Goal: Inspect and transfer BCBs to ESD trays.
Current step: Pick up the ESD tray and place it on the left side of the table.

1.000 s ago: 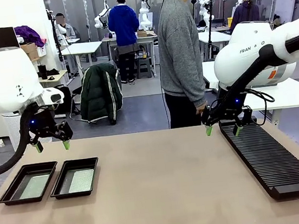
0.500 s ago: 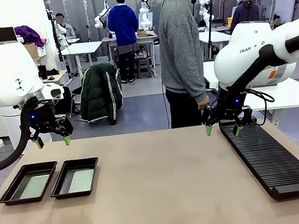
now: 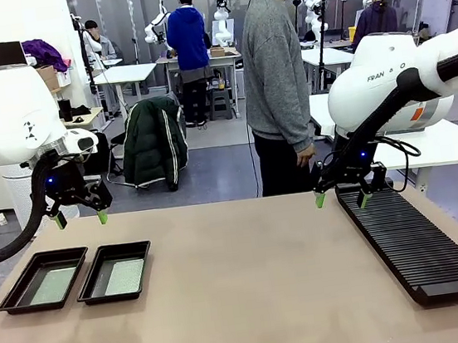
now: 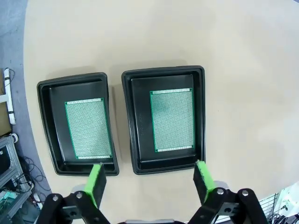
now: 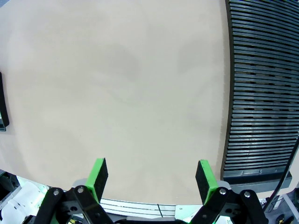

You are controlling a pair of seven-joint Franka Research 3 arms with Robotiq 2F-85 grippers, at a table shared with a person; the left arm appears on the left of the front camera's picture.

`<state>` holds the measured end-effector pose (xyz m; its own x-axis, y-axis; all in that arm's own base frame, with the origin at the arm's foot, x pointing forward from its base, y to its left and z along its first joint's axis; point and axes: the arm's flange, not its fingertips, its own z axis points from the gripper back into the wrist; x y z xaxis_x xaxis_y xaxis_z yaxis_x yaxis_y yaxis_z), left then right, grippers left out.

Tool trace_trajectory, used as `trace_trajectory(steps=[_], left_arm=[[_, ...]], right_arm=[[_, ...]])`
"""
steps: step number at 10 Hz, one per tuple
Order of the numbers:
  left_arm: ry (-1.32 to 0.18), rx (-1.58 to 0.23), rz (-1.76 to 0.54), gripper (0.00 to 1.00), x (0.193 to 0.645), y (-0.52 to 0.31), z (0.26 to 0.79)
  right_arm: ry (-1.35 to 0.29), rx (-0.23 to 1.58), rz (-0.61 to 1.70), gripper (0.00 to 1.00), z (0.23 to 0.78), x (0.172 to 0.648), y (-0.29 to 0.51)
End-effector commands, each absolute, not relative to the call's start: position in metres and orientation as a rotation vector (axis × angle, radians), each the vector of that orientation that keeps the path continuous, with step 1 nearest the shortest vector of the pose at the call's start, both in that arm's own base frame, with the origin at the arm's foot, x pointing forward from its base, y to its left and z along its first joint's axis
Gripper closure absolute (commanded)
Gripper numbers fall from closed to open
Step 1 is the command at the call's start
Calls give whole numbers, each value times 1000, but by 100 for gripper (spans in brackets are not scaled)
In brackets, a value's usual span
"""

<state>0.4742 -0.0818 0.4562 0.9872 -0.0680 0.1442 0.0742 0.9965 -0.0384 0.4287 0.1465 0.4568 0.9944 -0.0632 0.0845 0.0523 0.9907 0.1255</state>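
Front camera faces across the worktop (image 3: 252, 294); left wrist camera looks down on both shared ESD trays (image 4: 163, 119).

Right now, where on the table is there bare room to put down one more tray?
The widest free patch is the middle of the table, between the two black trays and the long slotted rack. The left end is crowded: both trays sit side by side, a green board lying in each. The rack takes the right edge.
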Motion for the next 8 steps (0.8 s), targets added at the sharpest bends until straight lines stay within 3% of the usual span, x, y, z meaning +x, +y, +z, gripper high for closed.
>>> trace_trajectory(steps=[1, 8], left_arm=[[-144, -37, -76, 0, 473, -81, 454], [-144, -37, -76, 0, 473, -81, 454]], right_arm=[[-88, 122, -57, 0, 456, 428, 147], [-88, 122, -57, 0, 456, 428, 147]])
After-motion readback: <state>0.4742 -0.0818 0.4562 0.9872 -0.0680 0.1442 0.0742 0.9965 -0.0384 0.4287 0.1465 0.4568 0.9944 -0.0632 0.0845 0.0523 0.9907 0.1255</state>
